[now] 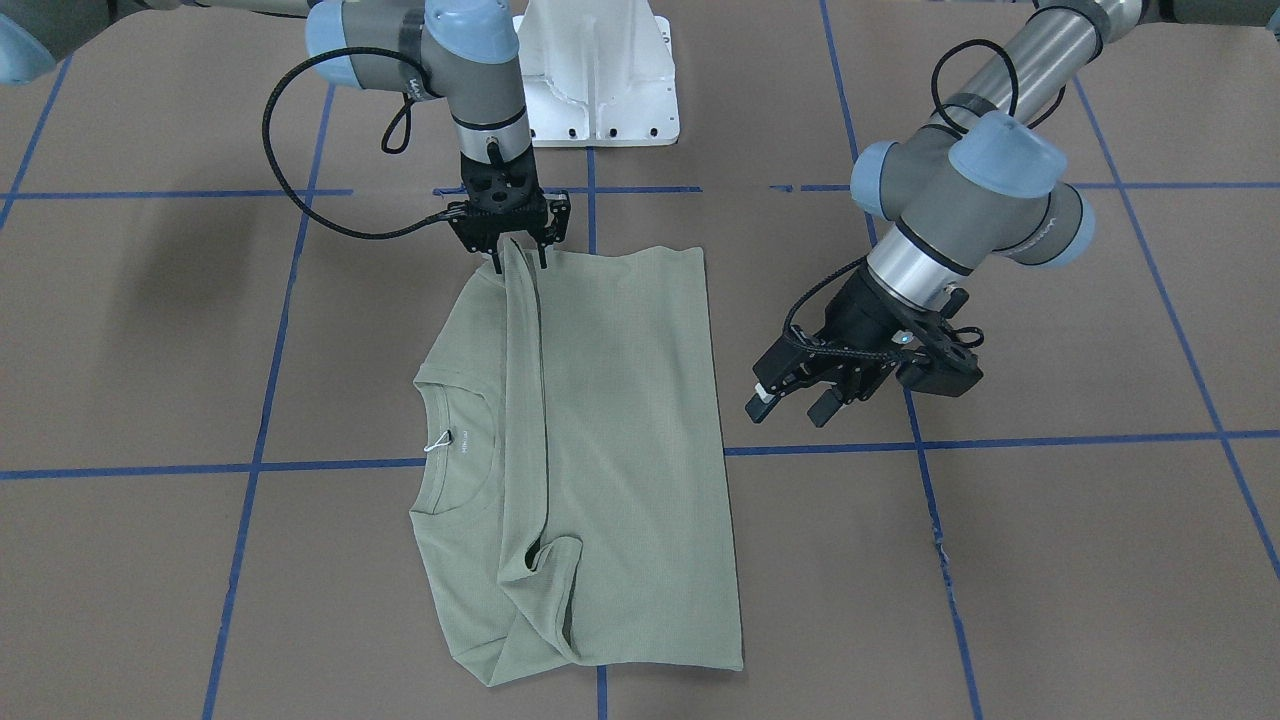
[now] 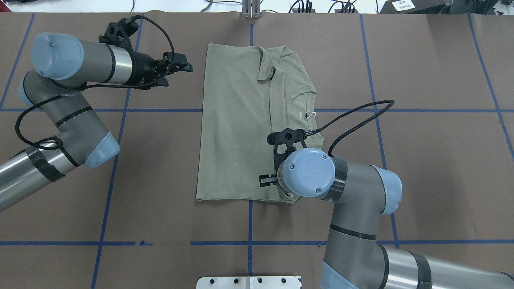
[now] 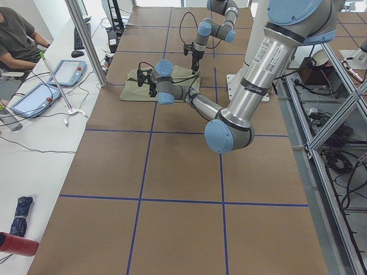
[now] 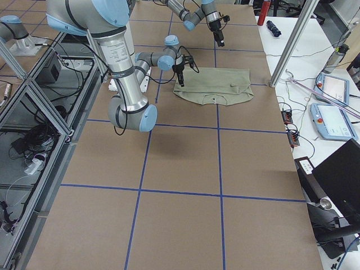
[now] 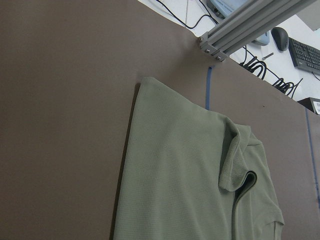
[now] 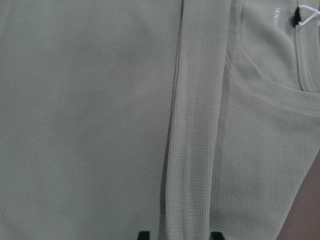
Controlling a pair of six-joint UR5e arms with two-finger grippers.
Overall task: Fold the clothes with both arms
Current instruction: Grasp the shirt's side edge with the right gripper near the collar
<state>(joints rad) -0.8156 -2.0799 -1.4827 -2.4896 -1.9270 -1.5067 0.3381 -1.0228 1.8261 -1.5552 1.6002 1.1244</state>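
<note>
The pale sage-green shirt (image 1: 620, 420) lies flat on the brown table, folded lengthwise, with its ribbed collar (image 1: 455, 450) and neck tag on my right side. One sleeve (image 1: 525, 400) lies as a long strip across the body. My right gripper (image 1: 520, 262) stands straight down at the hem end and is closing on the end of that sleeve. In the right wrist view the sleeve (image 6: 195, 150) runs between the two fingertips. My left gripper (image 1: 792, 408) is open and empty. It hovers beside the shirt's folded edge (image 2: 204, 120), apart from it. In the overhead view my right wrist hides the right gripper.
The white pedestal base (image 1: 600, 80) stands at the robot's side of the table. Blue tape lines (image 1: 1000, 440) mark a grid. An aluminium post (image 5: 250, 25) stands at the far table edge. Beyond it are tablets (image 3: 34, 97) and a seated operator (image 3: 17, 34).
</note>
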